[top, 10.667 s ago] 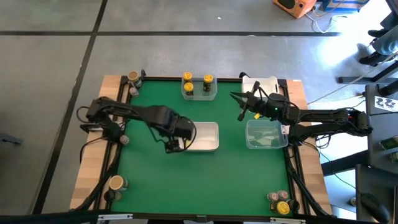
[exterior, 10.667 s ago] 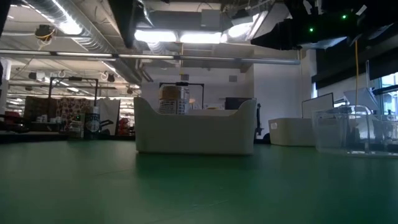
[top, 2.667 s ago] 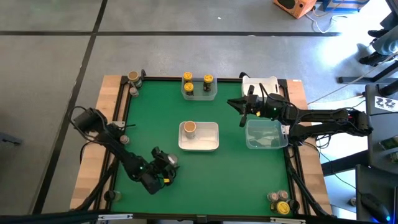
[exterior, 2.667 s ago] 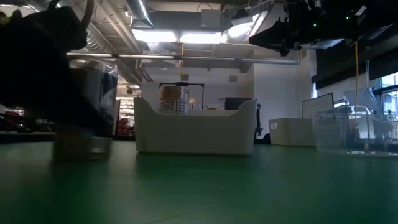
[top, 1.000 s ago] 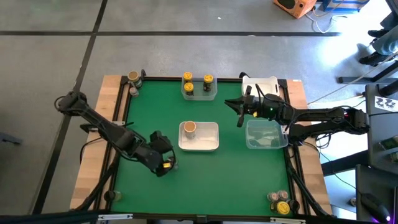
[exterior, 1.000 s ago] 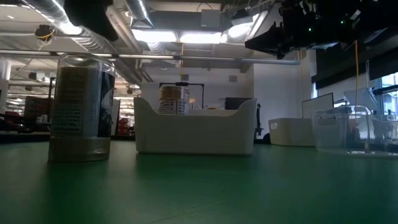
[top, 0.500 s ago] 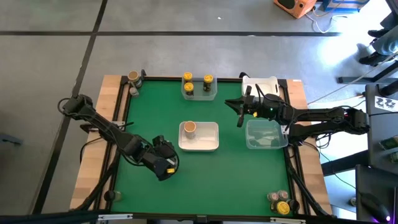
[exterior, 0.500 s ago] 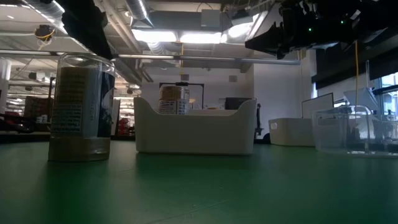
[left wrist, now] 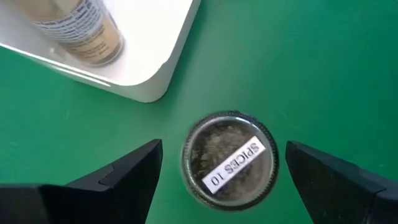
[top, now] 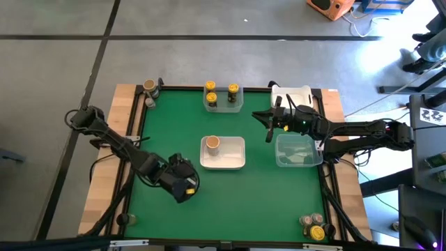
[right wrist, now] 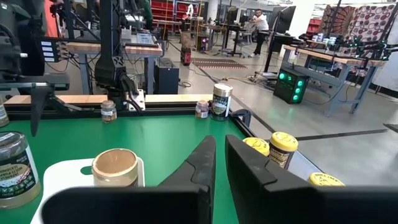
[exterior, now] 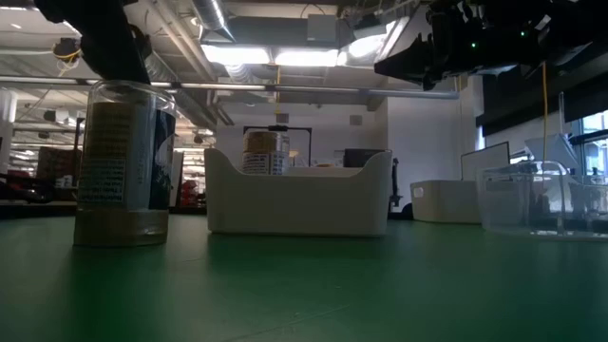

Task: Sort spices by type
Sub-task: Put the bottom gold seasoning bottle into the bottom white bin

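A glass spice jar (left wrist: 230, 158) with a "SPICES 10" label on its round base stands upside down on the green mat, left of the white tub (top: 233, 159). In the low view the jar (exterior: 123, 161) stands on its lid. My left gripper (left wrist: 224, 146) hangs open just above it, pointing down, with a finger out on either side and clear of the glass. In the high view that gripper (top: 185, 185) hides the jar. My right gripper (top: 267, 125) hovers shut beside the clear tub (top: 298, 150). A tan-capped jar (top: 212, 143) stands in the white tub.
A clear tub (top: 223, 103) at the far edge holds three yellow-capped jars. A white tub (top: 291, 94) sits at the far right corner. More jars stand on the wooden rim at the far-left corner (top: 149, 87) and the near-right corner (top: 313, 226).
My left gripper is open above the jar and has moved toward the table's near edge. The jar has been moved and set down, upside down on the mat.
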{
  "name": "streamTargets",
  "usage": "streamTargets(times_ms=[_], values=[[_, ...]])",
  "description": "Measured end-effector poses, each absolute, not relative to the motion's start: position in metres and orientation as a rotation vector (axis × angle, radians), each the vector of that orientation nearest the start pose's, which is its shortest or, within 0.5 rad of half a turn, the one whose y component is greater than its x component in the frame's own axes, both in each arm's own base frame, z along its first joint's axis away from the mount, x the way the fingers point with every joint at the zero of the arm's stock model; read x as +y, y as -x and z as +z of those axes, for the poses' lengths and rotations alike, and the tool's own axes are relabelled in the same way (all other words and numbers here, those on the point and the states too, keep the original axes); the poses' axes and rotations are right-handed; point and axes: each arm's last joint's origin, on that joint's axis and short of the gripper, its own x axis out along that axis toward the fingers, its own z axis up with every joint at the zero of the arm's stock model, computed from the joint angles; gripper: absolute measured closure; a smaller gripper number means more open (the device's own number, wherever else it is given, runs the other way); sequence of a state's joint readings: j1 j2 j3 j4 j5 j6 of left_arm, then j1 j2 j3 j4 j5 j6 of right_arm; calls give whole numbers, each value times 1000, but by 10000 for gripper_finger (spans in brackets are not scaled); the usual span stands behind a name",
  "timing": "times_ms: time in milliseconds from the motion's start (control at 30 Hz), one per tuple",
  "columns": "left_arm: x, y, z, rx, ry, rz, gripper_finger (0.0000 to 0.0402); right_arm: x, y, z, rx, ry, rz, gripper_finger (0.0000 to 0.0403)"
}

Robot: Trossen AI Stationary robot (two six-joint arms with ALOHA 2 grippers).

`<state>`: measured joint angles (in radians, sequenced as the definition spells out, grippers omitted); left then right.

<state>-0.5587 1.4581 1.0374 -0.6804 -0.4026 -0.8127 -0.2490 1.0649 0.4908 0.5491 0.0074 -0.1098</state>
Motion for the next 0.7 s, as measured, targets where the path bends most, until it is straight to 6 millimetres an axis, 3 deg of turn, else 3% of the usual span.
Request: streamTargets(times_ms=[200, 700], values=[[-141, -247, 233, 944, 232, 260, 80, -56, -220, 249, 39, 106, -255, 364], [-147, -262, 194, 1049, 197, 322, 96, -56, -220, 249, 39, 106, -255, 364]])
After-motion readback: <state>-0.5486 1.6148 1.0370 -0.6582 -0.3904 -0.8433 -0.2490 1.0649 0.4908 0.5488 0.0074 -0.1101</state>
